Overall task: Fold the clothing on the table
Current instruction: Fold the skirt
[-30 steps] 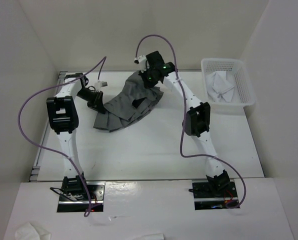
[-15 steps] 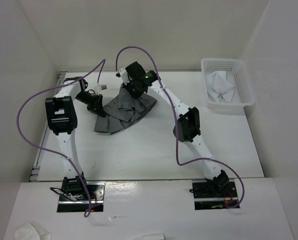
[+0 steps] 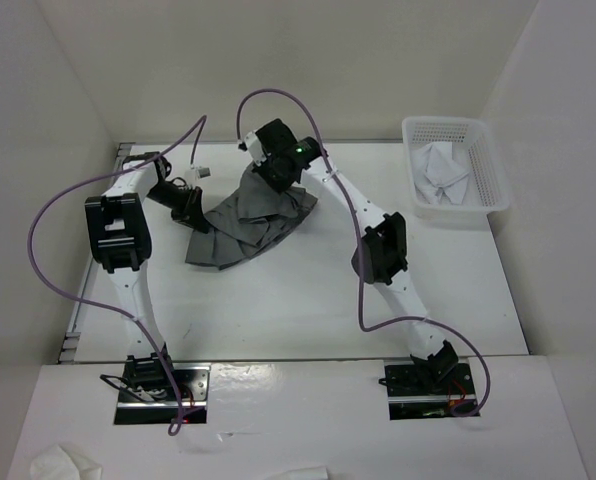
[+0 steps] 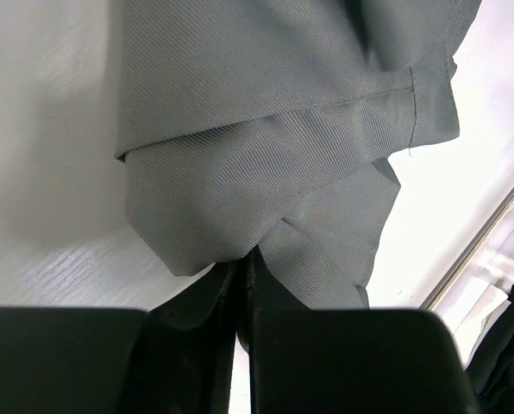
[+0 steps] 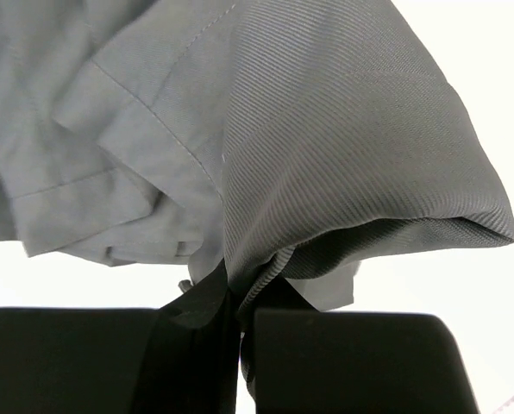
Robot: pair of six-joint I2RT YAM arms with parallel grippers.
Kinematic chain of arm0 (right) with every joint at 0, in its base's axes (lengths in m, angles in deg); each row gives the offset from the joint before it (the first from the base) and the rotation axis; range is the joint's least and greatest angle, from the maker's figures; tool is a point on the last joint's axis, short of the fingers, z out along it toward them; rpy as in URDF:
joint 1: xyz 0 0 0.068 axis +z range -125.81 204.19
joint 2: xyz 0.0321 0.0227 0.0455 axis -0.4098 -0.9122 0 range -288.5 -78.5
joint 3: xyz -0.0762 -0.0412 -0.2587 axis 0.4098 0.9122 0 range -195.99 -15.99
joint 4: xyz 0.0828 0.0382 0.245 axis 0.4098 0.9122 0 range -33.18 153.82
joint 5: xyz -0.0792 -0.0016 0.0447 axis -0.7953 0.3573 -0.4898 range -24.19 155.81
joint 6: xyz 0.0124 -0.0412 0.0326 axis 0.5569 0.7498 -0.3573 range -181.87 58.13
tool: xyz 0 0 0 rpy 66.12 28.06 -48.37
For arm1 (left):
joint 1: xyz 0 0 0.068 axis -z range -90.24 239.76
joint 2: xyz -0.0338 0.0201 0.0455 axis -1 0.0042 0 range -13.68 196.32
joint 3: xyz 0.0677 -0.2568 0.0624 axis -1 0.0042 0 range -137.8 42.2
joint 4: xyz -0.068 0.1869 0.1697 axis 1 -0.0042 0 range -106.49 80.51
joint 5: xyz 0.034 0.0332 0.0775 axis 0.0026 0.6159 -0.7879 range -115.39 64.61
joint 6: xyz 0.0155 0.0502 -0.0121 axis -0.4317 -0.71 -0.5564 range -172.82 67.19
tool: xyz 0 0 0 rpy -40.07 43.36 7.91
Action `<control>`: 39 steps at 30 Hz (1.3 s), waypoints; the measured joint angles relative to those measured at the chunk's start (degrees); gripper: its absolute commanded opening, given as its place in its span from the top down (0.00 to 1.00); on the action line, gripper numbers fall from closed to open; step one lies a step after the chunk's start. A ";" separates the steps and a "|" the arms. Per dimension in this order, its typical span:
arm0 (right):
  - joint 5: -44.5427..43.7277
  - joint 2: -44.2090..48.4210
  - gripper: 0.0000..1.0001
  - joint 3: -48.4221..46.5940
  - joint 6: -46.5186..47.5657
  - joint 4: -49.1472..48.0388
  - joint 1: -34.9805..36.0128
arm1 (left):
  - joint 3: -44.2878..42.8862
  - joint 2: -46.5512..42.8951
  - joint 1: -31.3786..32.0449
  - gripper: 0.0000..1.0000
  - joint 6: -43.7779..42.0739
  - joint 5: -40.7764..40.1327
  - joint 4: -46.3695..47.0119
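The clothing (image 3: 246, 222), a dark grey pleated skirt, lies bunched at the back left of the white table (image 3: 308, 300), partly lifted at two places. My left gripper (image 3: 195, 207) pinches its left edge; in the left wrist view the black fingers (image 4: 205, 302) are shut on a fold of grey fabric (image 4: 266, 172). My right gripper (image 3: 263, 180) holds the skirt's far upper part raised above the table. In the right wrist view the cloth (image 5: 326, 147) drapes out from between the closed fingers (image 5: 197, 310).
A white mesh basket (image 3: 455, 173) with a white cloth (image 3: 441, 168) in it stands at the back right. The table's metal edge (image 3: 90, 290) runs down the left side. White walls close in the back and both sides.
The right gripper has carried its part of the skirt leftward, over the rest of the cloth, and the skirt is more gathered. The left gripper has barely shifted.
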 measured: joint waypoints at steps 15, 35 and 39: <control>-7.56 0.70 0.94 -2.21 1.40 -0.22 18.05 | 0.39 -0.20 0.55 0.89 0.02 0.39 0.07; -2.43 -10.56 0.07 -13.46 -4.94 -3.58 18.14 | 5.27 -3.48 -0.33 0.74 -0.79 0.81 -0.33; -0.98 -4.87 0.06 -8.66 -4.61 -3.37 16.33 | 1.46 -4.39 -4.35 0.38 -1.64 0.46 -3.52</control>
